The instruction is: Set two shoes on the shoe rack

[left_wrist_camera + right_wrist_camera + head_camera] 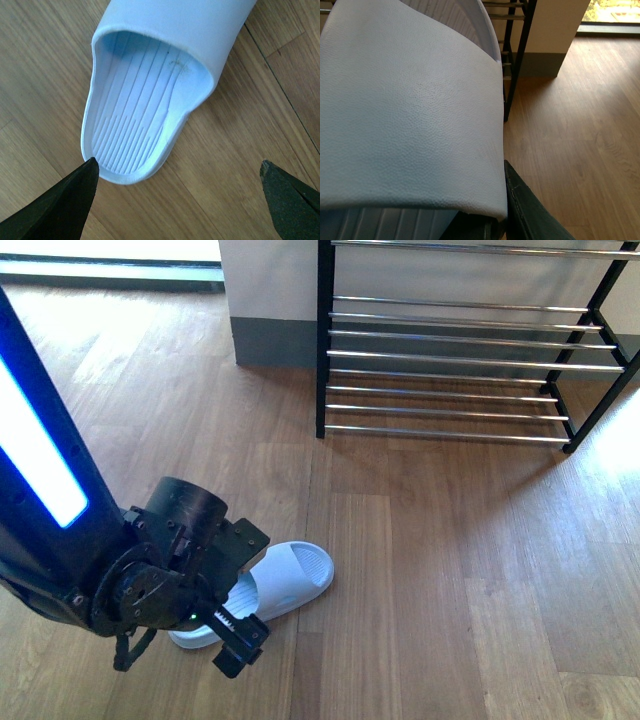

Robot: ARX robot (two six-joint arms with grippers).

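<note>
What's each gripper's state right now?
Left gripper: open, straddling the heel of the pale blue slide on the floor.
Right gripper: appears shut on the second pale blue slide; only one finger shows.

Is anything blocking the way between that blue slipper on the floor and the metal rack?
Nothing visible. Only bare wooden floor lies between the slide and the shoe rack; the left gripper hangs open at its heel.

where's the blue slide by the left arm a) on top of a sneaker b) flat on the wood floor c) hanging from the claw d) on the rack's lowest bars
b: the slide lies sole-down on the wood floor, well short of the rack, with the left claw open at its heel.
</note>
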